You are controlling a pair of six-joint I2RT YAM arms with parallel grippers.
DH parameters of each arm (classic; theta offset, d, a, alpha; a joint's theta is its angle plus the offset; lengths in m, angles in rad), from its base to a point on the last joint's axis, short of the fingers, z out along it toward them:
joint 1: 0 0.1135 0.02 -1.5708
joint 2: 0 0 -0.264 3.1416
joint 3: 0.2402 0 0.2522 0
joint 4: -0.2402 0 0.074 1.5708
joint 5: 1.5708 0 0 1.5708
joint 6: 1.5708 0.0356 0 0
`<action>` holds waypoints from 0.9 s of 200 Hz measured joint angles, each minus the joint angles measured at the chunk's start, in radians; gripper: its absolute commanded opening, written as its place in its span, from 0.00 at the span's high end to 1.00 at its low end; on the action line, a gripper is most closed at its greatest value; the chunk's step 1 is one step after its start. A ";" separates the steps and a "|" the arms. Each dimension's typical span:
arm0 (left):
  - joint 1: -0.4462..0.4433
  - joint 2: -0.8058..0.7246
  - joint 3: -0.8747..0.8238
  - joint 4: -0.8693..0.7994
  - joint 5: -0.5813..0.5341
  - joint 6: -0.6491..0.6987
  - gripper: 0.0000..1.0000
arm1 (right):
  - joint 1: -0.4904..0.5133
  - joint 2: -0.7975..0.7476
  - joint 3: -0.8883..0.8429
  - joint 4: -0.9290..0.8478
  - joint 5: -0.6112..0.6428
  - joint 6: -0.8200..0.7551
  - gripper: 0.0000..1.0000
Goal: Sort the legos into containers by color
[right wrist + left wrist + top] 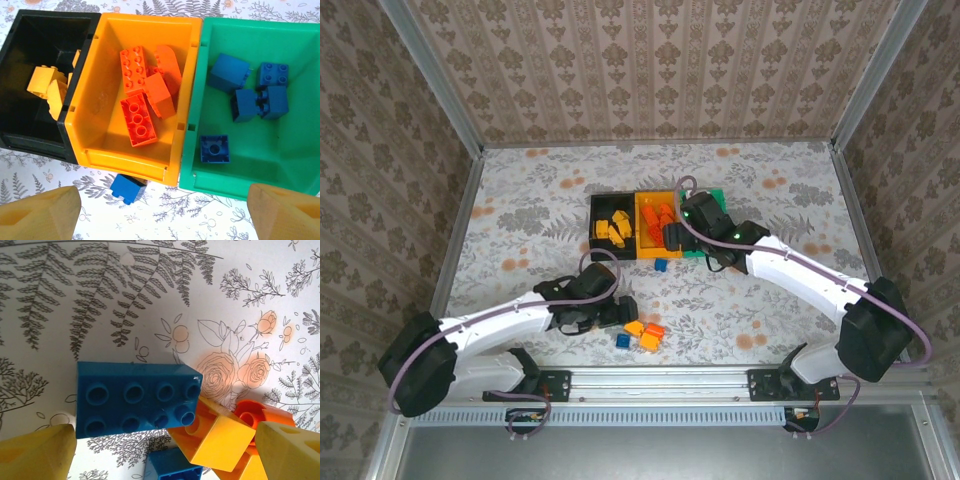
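The left jaws stand spread wide near the tabletop's (100, 315) near edge, and a blue brick (135, 402) lies flat between their fingertips (35, 452), just beside a yellow-orange brick (210, 437). The right jaws, likewise released and empty, hover over the front of the black bin (30, 135), orange-yellow bin (100, 90) and green bin (300, 100) mid-tabletop. A stray blue brick (125, 187) lies just before the orange-yellow bin's front wall.

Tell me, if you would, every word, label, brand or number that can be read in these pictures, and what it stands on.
No text can be read anywhere.
The black bin, orange-yellow bin and green bin carry no label.
The blue brick shows plain studs; the tablecloth bears only a floral print.
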 measured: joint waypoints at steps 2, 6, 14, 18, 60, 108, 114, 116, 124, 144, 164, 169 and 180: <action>-0.001 0.001 0.000 0.002 0.004 -0.002 0.06 | -0.001 0.000 -0.002 0.000 0.002 0.000 0.12; -0.002 0.001 0.000 0.004 0.009 -0.004 0.06 | -0.001 0.000 -0.005 0.001 0.003 0.002 0.12; -0.005 0.005 0.000 0.008 0.022 -0.011 0.06 | -0.003 -0.005 -0.013 0.000 0.005 0.002 0.12; -0.005 0.008 0.000 0.009 0.029 -0.014 0.06 | -0.005 -0.009 -0.018 0.000 0.007 0.002 0.12; -0.005 0.029 0.008 -0.011 0.060 -0.027 0.06 | -0.023 -0.051 -0.034 0.001 0.013 0.002 0.12; -0.008 -0.035 0.041 -0.061 0.079 -0.040 0.06 | -0.041 -0.069 -0.045 0.002 0.013 0.002 0.11; -0.010 -0.031 0.041 -0.057 0.084 -0.042 0.06 | -0.042 -0.069 -0.046 0.002 0.013 0.002 0.11; -0.010 -0.028 0.041 -0.055 0.085 -0.042 0.06 | -0.043 -0.069 -0.047 0.002 0.013 0.002 0.11; -0.012 -0.008 0.041 -0.042 0.094 -0.044 0.06 | -0.044 -0.070 -0.047 0.002 0.013 0.002 0.11; -0.013 0.076 0.041 -0.001 0.117 -0.044 0.06 | -0.048 -0.073 -0.048 0.002 0.013 0.002 0.11; -0.011 0.141 0.042 0.021 0.121 -0.043 0.08 | -0.054 -0.082 -0.048 0.002 0.013 0.002 0.11; -0.007 0.146 0.047 0.019 0.122 -0.042 0.08 | -0.055 -0.085 -0.048 0.002 0.013 0.002 0.11; 0.008 0.152 0.060 0.015 0.124 -0.027 0.09 | -0.057 -0.092 -0.049 0.002 0.013 0.002 0.11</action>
